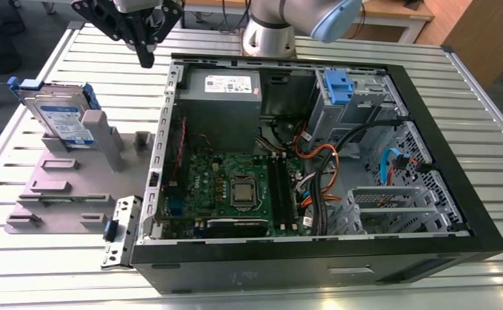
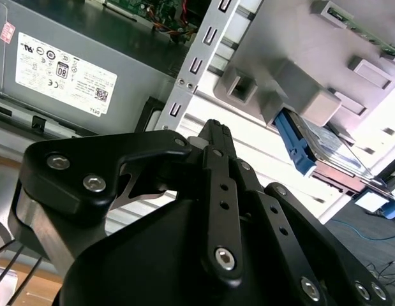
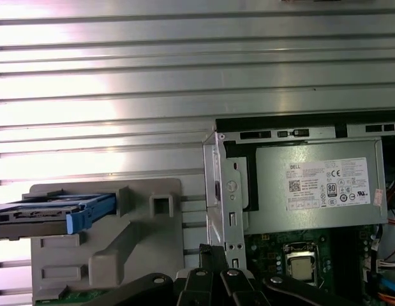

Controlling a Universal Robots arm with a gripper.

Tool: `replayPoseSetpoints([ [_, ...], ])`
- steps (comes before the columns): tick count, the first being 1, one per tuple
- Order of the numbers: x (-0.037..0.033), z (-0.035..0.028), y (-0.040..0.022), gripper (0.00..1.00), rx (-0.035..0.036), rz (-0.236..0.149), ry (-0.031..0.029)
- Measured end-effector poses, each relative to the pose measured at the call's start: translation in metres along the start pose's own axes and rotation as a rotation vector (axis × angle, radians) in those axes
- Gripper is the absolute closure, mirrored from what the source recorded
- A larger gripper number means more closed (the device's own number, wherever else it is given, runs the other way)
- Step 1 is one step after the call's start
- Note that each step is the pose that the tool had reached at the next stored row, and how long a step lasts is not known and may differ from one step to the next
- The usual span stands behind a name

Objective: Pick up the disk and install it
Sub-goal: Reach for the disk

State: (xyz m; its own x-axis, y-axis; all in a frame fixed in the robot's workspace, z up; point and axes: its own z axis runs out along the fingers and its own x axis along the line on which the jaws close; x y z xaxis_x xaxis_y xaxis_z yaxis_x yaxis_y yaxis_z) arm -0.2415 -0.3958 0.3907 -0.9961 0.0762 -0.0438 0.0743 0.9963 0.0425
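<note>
Disk (image 1: 62, 119) is parked on edge in the grey holder (image 1: 62, 194), on the table (image 1: 53, 265) at the exterior view's left, outside the open case (image 1: 320, 261). Nothing is touching it. One end of its blue frame is turned toward the case.

Hand (image 1: 146, 59) is held in the air over the gap between holder and case wall, near the case's back corner and well apart from the disk. The fingers look pressed together and nothing is gripped.

Risks, as judged from here:
- With the fingers shut, the disk's top edge would be struck, not straddled, if the hand were brought over it and lowered as is.
- The disk is seated in a slot. It could be jammed or tipped by an off-centre or tilted grip.
- The case wall is close to the hand, so it could be clipped on a sideways move.
- Loose cables (image 1: 320, 168) are bunched inside the case by the drive bays, and the frame could be snagged there.
- A second blue carrier (image 1: 338, 87) is sitting in the bay and could be mistaken for the target.

Count: one disk, one holder, one hand, one case, one power supply (image 1: 221, 97), two blue carriers (one around the disk, one in the case).
</note>
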Motion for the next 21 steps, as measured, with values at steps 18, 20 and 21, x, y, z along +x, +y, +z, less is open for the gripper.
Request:
replayPoseSetpoints([
  [18, 0.0077, -0.0003, -0.0006, 0.89, 0.0, 0.0, 0.0],
  [20, 0.0081, -0.0003, -0.0006, 0.89, 0.0, 0.0, 0.0],
  [21, 0.0081, -0.0003, -0.0006, 0.89, 0.0, 0.0, 0.0],
])
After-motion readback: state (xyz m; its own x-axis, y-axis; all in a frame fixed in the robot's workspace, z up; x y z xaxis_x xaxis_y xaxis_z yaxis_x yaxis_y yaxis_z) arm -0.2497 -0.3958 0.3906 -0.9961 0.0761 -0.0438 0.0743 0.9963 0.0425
